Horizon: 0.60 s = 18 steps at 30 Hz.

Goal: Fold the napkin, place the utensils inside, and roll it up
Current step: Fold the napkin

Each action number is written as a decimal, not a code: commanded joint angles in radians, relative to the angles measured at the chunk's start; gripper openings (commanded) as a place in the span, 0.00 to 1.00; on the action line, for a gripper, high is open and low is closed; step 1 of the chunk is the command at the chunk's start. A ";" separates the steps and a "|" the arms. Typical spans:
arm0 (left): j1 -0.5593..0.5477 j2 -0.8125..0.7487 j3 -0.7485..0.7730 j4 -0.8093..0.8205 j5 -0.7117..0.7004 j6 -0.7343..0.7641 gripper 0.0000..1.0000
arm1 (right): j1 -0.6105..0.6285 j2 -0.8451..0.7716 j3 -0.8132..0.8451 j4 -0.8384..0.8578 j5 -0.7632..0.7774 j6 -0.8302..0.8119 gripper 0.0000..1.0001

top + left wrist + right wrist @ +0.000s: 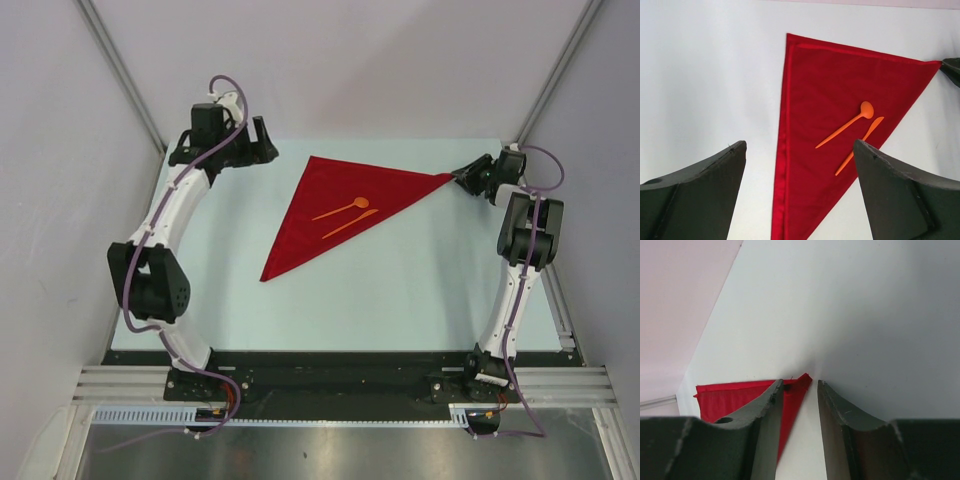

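Top external: utensils (341,210) lie on the triangular napkin (305,235); right gripper (800,383) fingers stand slightly apart astride its corner, left gripper (799,145) fingers wide apart.

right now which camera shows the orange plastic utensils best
Left wrist view: the thin orange plastic utensils lie large and clear on the bright red cloth napkin. Top external shows them whole but small. Right wrist shows none, only a napkin corner.

Napkin (335,195) is laid flat on table (420,290), with one corner set between the fingers of right gripper (457,178). Utensils (340,211) are placed side by side on the napkin, well left of that gripper. Left gripper (263,140) is positioned left of the napkin, apart from it.
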State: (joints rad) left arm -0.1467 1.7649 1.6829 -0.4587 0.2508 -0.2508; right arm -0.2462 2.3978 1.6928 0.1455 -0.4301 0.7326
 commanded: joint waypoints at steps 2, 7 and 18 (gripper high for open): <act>0.039 -0.090 -0.032 0.000 0.021 0.044 0.92 | 0.002 0.044 0.047 -0.066 0.033 -0.010 0.37; 0.058 -0.123 -0.046 -0.031 0.015 0.080 0.92 | 0.007 0.057 0.062 -0.080 0.033 -0.009 0.31; 0.105 -0.206 -0.150 -0.018 0.022 0.111 0.93 | 0.021 0.055 0.064 -0.073 0.028 -0.018 0.06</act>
State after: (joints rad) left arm -0.0647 1.6276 1.5639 -0.4900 0.2569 -0.1722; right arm -0.2371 2.4313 1.7439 0.0990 -0.4191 0.7315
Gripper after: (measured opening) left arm 0.928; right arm 0.102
